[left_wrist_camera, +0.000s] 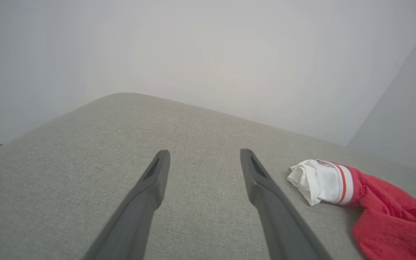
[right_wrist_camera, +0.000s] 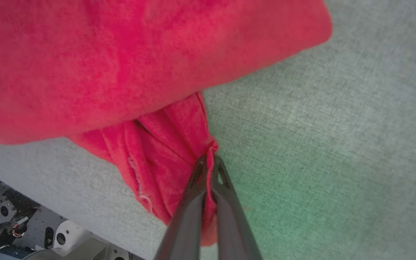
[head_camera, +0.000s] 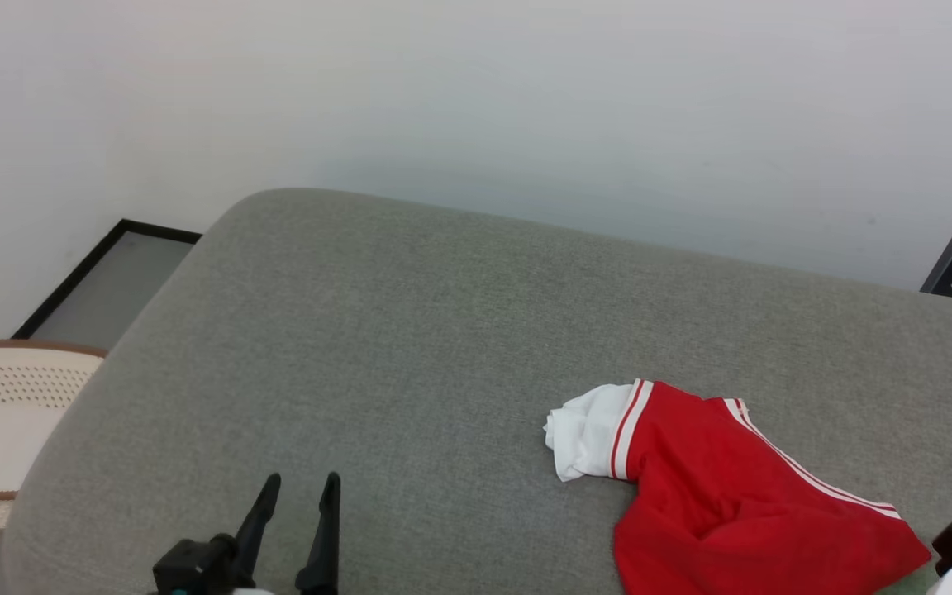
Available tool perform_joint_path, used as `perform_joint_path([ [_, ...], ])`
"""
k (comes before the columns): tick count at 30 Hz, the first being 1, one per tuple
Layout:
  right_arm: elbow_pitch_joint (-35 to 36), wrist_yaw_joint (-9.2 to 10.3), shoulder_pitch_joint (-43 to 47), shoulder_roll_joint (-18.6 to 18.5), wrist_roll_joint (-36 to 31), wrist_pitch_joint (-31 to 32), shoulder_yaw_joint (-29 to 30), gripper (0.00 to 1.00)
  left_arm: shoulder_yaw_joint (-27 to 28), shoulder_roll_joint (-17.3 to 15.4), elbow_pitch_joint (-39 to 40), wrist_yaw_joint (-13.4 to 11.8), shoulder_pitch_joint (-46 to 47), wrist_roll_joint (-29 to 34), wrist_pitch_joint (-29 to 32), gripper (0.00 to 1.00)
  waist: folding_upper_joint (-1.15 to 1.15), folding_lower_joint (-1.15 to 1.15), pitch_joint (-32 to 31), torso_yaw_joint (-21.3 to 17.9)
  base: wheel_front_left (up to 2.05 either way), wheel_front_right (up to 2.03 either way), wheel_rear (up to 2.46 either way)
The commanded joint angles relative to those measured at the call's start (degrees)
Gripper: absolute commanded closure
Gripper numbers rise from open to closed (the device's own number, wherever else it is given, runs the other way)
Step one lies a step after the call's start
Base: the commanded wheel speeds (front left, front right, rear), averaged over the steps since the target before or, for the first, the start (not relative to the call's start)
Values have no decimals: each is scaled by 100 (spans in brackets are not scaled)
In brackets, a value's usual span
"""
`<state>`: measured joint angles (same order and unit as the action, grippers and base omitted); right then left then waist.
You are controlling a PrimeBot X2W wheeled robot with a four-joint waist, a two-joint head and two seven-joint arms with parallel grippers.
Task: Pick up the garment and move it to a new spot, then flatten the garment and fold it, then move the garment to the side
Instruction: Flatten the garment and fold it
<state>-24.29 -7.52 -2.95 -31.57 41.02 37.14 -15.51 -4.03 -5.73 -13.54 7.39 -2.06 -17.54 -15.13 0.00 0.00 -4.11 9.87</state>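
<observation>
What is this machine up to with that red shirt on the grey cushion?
The robot is working on the red garment, which lies crumpled on the grey cushion with a white sleeve sticking out on one side. Its right tool is shut on a bunched fold of the red cloth at the garment's near edge. Its left tool is open over bare cushion to the garment's left and holds nothing. The garment is not yet flattened or folded.
</observation>
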Motion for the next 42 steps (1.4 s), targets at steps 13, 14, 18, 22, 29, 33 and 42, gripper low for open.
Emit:
perform_joint_path([
  [13, 267, 6, -166, 244, -401, -262, 547, 0, -17, -71, 92, 16, 21, 43, -2, 0, 0, 0, -21, -282, 0, 0, 0],
  [14, 384, 6, -109, 247, -368, -297, 626, 0, -21, -74, 102, 16, 21, 45, -2, 0, 0, 0, -19, -306, 0, 0, 0],
  [18, 808, 6, 62, 230, -466, -517, 911, 0, -36, -65, 136, 16, 35, 10, -2, 0, 0, 0, 7, -408, 0, 0, 0],
  [22, 909, 6, -83, 277, -758, -751, 1163, 0, -128, -97, 132, 16, 99, 4, -2, 0, 0, 0, 70, -468, 0, 0, 0],
  [29, 697, 6, -655, 404, -1128, -336, 997, 0, -360, -141, 118, 16, 258, -7, -2, 0, 0, 0, 230, -378, 0, 0, 0],
  [33, 363, 6, -951, 407, -1226, 121, 837, 0, -525, -149, 121, 16, 369, -23, -2, 0, 0, 0, 331, -210, 0, 0, 0],
  [42, -628, 6, -1567, 644, -1483, 848, 1031, 0, -568, -127, 118, 16, 592, -44, -2, 0, 0, 0, 608, 158, 0, 0, 0],
])
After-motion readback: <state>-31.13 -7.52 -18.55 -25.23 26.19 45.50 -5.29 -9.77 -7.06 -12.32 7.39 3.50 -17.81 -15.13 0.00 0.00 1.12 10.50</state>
